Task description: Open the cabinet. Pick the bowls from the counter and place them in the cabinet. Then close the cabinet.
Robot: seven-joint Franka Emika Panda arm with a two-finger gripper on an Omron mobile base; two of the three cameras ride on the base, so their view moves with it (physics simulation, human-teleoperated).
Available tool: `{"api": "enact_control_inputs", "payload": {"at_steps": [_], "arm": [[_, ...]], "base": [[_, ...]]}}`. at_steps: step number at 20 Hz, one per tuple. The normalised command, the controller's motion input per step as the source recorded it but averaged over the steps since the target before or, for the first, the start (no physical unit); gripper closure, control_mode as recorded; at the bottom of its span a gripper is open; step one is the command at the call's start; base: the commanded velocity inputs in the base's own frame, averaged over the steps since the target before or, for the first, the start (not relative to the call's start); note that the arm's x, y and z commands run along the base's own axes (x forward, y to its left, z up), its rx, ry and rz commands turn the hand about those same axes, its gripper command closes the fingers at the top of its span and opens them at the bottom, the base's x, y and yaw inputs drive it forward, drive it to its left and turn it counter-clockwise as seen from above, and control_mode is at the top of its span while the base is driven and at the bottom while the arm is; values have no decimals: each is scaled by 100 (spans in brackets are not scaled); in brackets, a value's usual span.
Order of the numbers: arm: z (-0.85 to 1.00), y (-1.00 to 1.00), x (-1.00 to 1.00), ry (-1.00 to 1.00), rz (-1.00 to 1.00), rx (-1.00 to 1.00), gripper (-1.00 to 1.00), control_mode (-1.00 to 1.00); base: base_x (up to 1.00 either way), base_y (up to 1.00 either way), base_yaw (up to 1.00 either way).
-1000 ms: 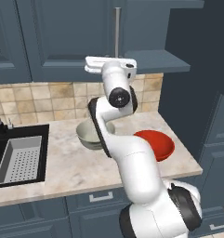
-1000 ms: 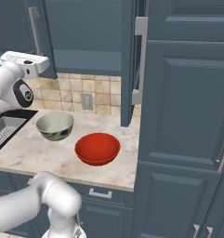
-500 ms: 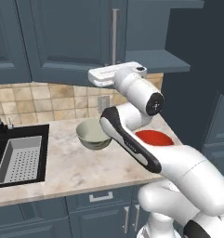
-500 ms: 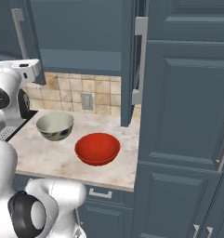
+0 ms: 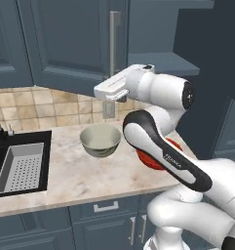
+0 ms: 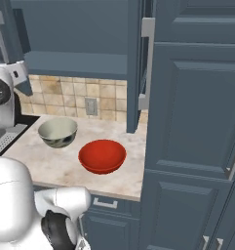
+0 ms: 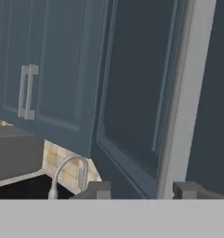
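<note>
Bowls on counter (image 6: 65, 166): red bowl (image 6: 102, 156) and cream bowl (image 6: 57, 132) both empty; end effector (image 7: 143, 189) open, holding nothing.

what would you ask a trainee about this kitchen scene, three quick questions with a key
1. True or false: the glossy red shallow bowl already sits inside the dark blue-grey wall cabinet.
2. The deeper cream-white bowl stands on the beige marbled counter:
A. between the black sink and the red bowl
B. inside the sink
C. stacked in the red bowl
3. In the hand view, what runs up just ahead of the gripper?

Key: 1 false, both bowls are on the counter. 2 A. 3 the long silver bar handle of a cabinet door.
</note>
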Motion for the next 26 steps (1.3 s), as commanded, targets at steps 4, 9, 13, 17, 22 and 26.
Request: {"api": "enact_control_inputs", "payload": {"at_steps": [4, 9, 13, 17, 22, 26], "arm": [[1, 100, -100, 28, 13, -17, 100, -100], [-33, 100, -100, 16, 4, -17, 100, -100], [-99, 100, -100, -6, 0, -8, 100, -100], [-90, 100, -93, -12, 0, 1, 100, -100], [51, -87, -3, -2, 8, 25, -100, -100], [63, -100, 14, 1, 23, 33, -100, -100]], "base": [[0, 0, 0], [0, 0, 0], [0, 0, 0], [0, 0, 0], [0, 0, 0], [0, 0, 0]]}}
